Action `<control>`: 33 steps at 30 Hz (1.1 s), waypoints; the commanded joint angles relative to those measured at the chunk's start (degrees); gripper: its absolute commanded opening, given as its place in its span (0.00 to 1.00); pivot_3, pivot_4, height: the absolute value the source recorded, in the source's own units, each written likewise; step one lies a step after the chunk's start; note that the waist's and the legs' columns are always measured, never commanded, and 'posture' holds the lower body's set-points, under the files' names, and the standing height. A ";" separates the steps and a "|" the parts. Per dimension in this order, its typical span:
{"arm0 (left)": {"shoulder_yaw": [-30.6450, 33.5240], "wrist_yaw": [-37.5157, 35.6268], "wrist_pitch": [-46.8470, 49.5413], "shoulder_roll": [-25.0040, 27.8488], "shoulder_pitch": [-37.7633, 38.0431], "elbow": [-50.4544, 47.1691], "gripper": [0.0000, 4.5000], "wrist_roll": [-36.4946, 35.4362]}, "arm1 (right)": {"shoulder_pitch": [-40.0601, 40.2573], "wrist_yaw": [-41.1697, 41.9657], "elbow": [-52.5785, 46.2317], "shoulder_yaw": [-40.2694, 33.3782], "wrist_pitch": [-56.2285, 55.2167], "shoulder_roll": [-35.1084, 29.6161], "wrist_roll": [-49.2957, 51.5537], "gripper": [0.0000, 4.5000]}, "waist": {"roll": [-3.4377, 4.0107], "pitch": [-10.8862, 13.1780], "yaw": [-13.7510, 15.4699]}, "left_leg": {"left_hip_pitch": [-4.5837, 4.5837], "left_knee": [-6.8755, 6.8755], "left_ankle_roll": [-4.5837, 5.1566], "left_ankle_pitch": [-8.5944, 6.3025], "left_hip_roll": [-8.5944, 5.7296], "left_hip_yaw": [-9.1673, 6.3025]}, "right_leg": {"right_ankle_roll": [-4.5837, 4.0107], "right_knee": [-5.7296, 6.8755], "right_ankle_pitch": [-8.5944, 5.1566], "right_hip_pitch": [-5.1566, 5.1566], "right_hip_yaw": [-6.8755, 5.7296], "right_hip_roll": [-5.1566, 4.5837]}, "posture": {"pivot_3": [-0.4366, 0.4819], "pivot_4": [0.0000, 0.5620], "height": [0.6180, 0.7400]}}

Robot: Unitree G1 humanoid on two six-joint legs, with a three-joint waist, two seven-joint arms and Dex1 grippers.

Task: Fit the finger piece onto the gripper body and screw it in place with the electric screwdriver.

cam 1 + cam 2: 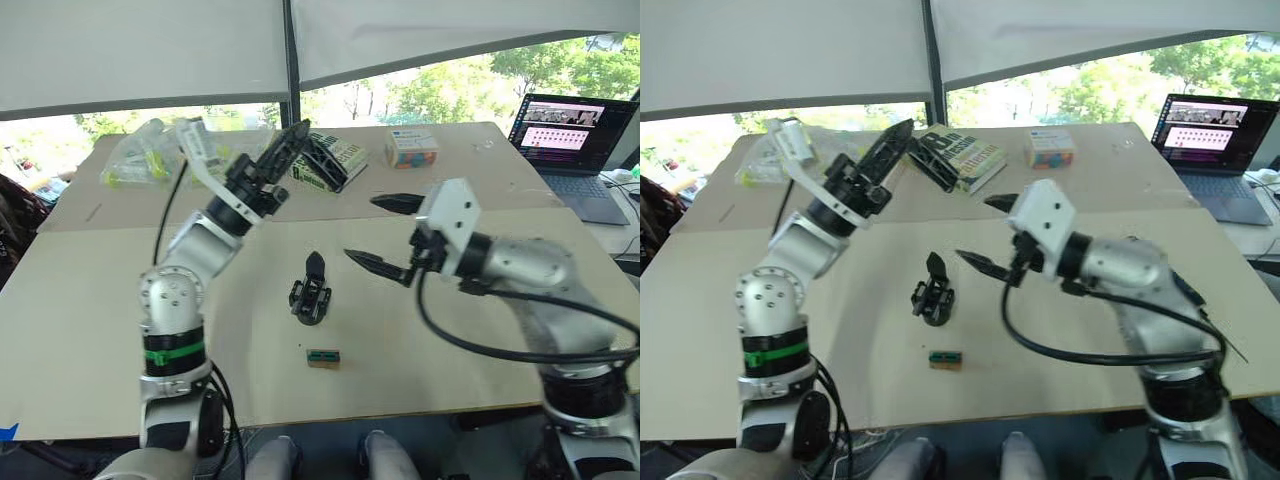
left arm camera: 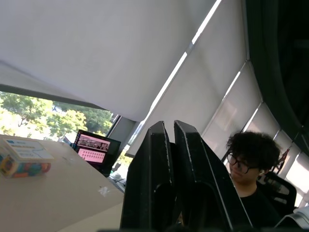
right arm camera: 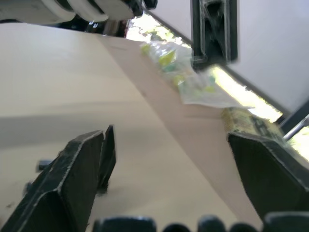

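Observation:
The gripper body [image 1: 311,292] is a small black block with a pointed finger sticking up, standing near the middle of the tan table [image 1: 90,330]. My right gripper [image 1: 385,233] hovers just to its right, high above the table, open wide with nothing between its fingers [image 3: 82,164]. My left gripper [image 1: 299,130] is raised high at the back left, pointing up and away, shut on the loose finger piece. The electric screwdriver is out of view.
A small green-and-brown block [image 1: 323,357] lies in front of the gripper body. At the back are a printed box [image 1: 335,160], a colourful box [image 1: 412,148] and plastic bags [image 1: 145,155]. A laptop [image 1: 575,130] sits far right. A person [image 2: 248,164] sits beyond the table.

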 commanded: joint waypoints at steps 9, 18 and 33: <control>-8.71 -29.40 15.72 21.11 0.20 2.34 0.00 0.04 | -13.31 5.59 8.10 -2.70 36.14 -3.86 29.13 1.00 | -0.01 0.01 0.10 | 0.00 -0.04 0.02 -0.01 0.01 0.00 | -0.03 -0.01 -0.01 -0.01 0.01 -0.03 | 0.48 0.27 1.00; -11.31 -33.26 16.48 19.98 0.53 1.40 0.00 1.73 | -20.89 -3.94 9.46 -0.85 53.20 5.67 36.88 1.00 | -0.01 0.01 0.16 | -0.10 -0.04 0.03 -0.01 0.01 -0.02 | -0.03 0.01 -0.01 -0.15 0.02 -0.13 | 0.48 0.27 1.00; -12.66 -34.26 16.74 18.82 2.10 -0.39 0.00 3.29 | -21.48 -13.71 9.85 -2.37 58.06 14.06 39.58 0.88 | -0.01 0.01 0.07 | -0.11 -0.04 0.03 -0.01 0.00 -0.02 | -0.03 0.06 -0.01 -0.19 0.01 -0.13 | 0.48 0.27 1.00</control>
